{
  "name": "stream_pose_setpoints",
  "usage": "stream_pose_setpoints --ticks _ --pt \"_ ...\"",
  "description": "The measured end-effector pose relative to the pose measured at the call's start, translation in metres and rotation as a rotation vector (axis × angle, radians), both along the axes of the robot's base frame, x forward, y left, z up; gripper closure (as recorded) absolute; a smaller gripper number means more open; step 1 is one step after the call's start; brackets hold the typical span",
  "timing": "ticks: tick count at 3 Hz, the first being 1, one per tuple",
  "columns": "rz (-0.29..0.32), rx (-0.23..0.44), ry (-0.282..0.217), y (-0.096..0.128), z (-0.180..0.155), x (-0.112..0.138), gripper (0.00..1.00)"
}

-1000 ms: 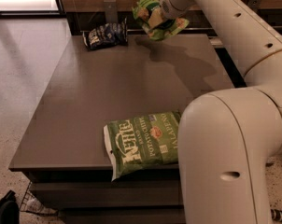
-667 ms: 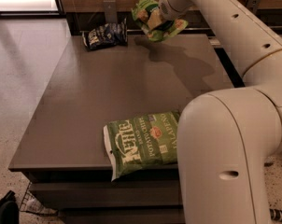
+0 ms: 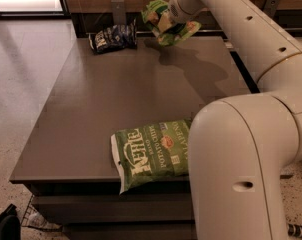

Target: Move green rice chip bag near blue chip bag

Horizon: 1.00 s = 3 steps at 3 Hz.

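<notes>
My gripper (image 3: 167,20) is at the far end of the table, opening to release the green rice chip bag (image 3: 163,22), which hangs crumpled just above the tabletop. The blue chip bag (image 3: 114,37) lies on the table at the far left corner, a short way left of the rice chip bag. My white arm reaches in from the right and hides part of the rice chip bag's right side.
A green Kettle jalapeño chip bag (image 3: 152,153) lies at the near edge of the dark table (image 3: 116,99), partly hidden by my arm's base (image 3: 241,174). A wooden wall and ledge run behind the table. Tiled floor lies to the left.
The gripper with the green rice chip bag has opened. Nothing else has moved.
</notes>
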<state>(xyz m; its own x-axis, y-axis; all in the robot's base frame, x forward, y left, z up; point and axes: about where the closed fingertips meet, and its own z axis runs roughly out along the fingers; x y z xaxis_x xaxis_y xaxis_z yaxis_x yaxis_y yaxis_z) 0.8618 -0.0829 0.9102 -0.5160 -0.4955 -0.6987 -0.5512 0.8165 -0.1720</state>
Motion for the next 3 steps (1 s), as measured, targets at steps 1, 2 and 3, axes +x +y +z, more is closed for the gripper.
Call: stream_pose_setpoints --ticks 1,2,3 --pt "0.002 -0.001 0.005 0.0018 -0.0037 0.0006 0.06" --pt "0.004 -0.001 0.008 0.0032 -0.0063 0.0010 0.00" --pt "0.004 -0.001 0.008 0.0032 -0.0064 0.0011 0.00"
